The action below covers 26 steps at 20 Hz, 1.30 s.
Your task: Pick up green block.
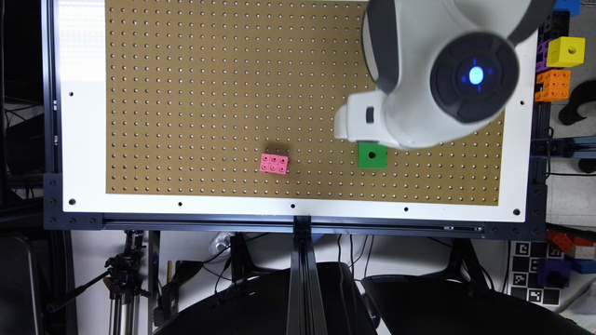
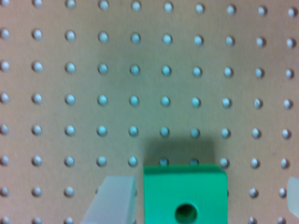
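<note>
1. Nearest the wrist camera, the green block (image 2: 184, 196) is seen from above, with one pale finger (image 2: 112, 200) of the tool just beside one of its sides and a sliver of the other finger (image 2: 294, 191) well clear of the opposite side.
2. The tool (image 2: 203, 198) is therefore judged to be spread wide, with nothing held; the block sits between the fingers but much closer to one than the other.
3. In the exterior view the green block (image 1: 372, 155) is seen lying flat on the brown pegboard surface (image 1: 209, 93), toward the edge of the surface nearest the camera tripod and nearer the corner on the exterior view's right, partly under the white wrist of the arm (image 1: 419, 74).
4. A pink brick (image 1: 274, 163) is seen well apart from it along the same edge, so it is not expected to interfere.
5. The step in hand is judged to be the final alignment before closing.
6. For a clean grasp, the tool should be shifted sideways until the block is centred between the fingers; otherwise the near finger may push or twist the block as the fingers close.
7. The fingers should be lowered past the upper rim and kept square to the flat sides before being closed.
</note>
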### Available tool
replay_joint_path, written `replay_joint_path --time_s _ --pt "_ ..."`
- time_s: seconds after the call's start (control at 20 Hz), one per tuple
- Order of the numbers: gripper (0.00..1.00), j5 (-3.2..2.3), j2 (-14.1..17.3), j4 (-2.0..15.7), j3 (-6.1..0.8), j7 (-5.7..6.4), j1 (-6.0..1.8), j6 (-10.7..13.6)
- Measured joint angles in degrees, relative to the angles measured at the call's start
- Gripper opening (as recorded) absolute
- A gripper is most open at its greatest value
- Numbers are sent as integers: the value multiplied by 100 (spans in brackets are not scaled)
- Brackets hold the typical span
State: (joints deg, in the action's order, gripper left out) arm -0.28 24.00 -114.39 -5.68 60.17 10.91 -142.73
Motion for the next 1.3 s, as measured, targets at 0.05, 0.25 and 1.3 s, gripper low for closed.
replay_joint_path --time_s 0.05,0.25,1.3 --pt "100 0 71 132 0 0 -1 60" --pt "100 0 176 361 0 0 -2 213" --pt "100 -21 1038 539 22 0 -16 -288"
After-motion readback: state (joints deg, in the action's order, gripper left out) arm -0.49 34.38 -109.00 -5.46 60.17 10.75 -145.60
